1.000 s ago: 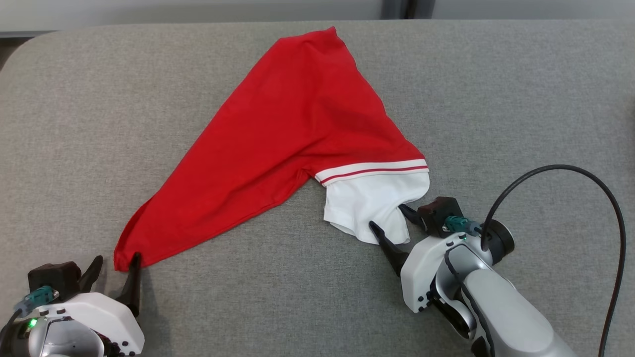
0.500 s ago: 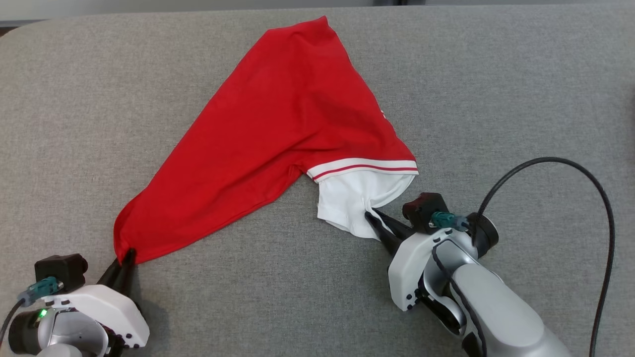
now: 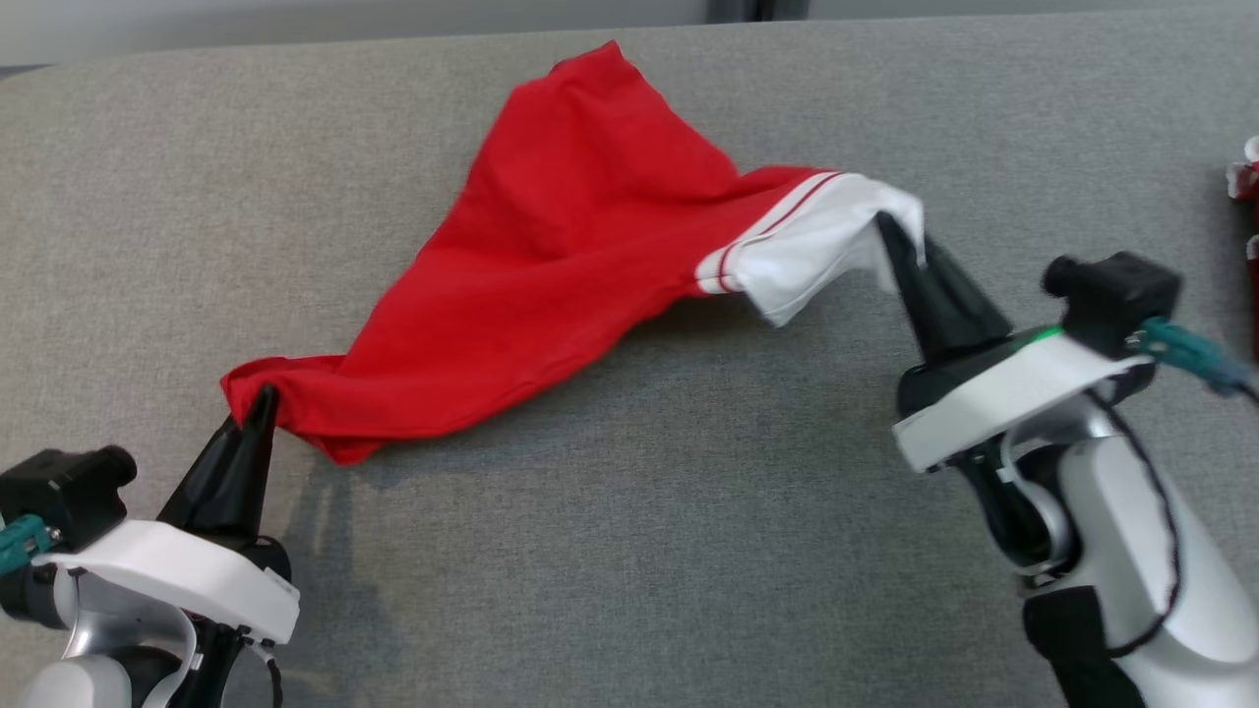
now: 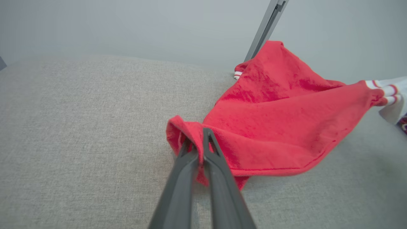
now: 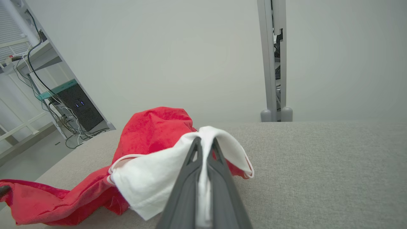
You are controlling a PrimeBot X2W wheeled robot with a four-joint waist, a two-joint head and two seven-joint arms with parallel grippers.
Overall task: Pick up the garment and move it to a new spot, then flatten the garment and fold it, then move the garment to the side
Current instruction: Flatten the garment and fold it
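Observation:
The garment (image 3: 561,246) is a red shirt with a white, red-striped sleeve, stretched between both grippers above the grey cushion. My left gripper (image 3: 264,401) at the lower left is shut on the garment's red corner (image 4: 186,133). My right gripper (image 3: 890,231) at the right is shut on the white sleeve (image 3: 821,246), raised off the surface. In the right wrist view the white sleeve (image 5: 165,171) drapes over the shut fingers (image 5: 216,165), with the red cloth (image 5: 149,127) trailing left behind it. The far tip of the garment (image 3: 610,59) still rests near the cushion's back edge.
The grey fabric surface (image 3: 689,511) spreads wide in front and to both sides. A small red and white object (image 3: 1244,182) sits at the right edge. A grey post (image 5: 273,60) stands behind the cushion, and shelving with cables (image 5: 47,89) stands off to the side.
Both grippers closed on the garment, then lifted it. The right gripper carried the white sleeve up and away to the right; the left raised the red corner. The head camera also shifted.

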